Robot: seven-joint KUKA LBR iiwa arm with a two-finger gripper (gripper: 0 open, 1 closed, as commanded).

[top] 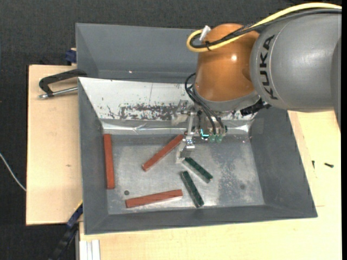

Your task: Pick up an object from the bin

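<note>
My gripper [190,144] hangs low over the middle of the bin, under the arm's orange cover. Its tip is at the upper right end of a red-brown bar [161,154] that lies slanted on the floor. Whether it touches the bar I cannot tell. Just below the gripper lies a short dark green bar [197,168], slanted down to the right. A second dark green bar [192,189] lies a little further toward the front wall.
Another red-brown bar [109,161] lies along the left wall, and a third [154,199] along the front wall. A small dark speck [126,193] sits near the front left corner. The arm reaches in from the upper right.
</note>
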